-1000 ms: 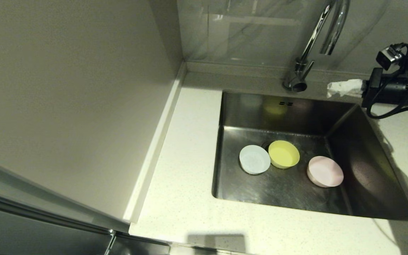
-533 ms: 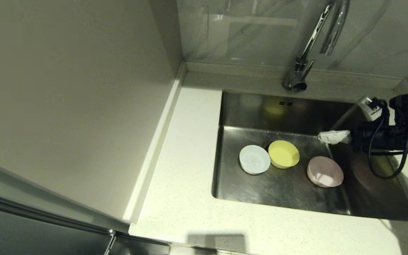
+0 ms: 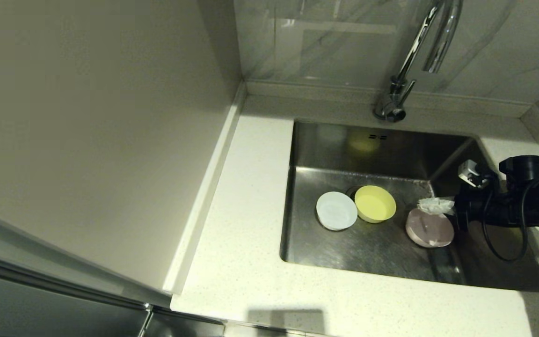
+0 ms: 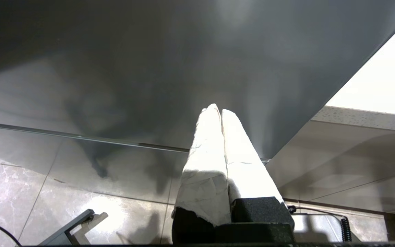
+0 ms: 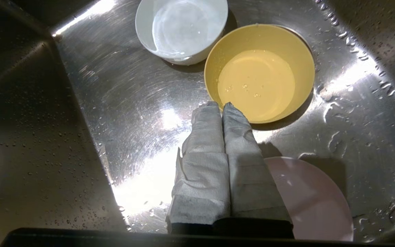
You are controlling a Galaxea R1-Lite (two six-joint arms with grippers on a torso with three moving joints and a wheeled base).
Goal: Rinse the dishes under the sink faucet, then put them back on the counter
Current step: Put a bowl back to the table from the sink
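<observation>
**Three Little Bowls Sit in the Sink**

The deep, shiny steel sink (image 3: 325,150) has three small round bowls on its wet floor. The white plastic bowl (image 3: 336,210) is on the left and touches the yellow-green plastic bowl (image 3: 375,203) beside it. The yellow-green bowl sits by the round drain. The pale pink plastic bowl (image 3: 429,227) is a little way off to the right, on its own.

The right gripper (image 3: 433,204) reaches in from the right and hangs just over the far edge of the pink bowl. Its two fingers (image 5: 204,151) are wrapped in white paper and pressed tight together, with nothing held between them.

The tall, shiny curved faucet (image 3: 431,42) stands behind the sink. No water shows coming from it. The white speckled stone counter (image 3: 246,262) runs around the sink.

The left gripper (image 4: 220,111) is down by a dark cabinet front, away from the sink. Its paper-wrapped fingers are pressed together too, holding nothing.
</observation>
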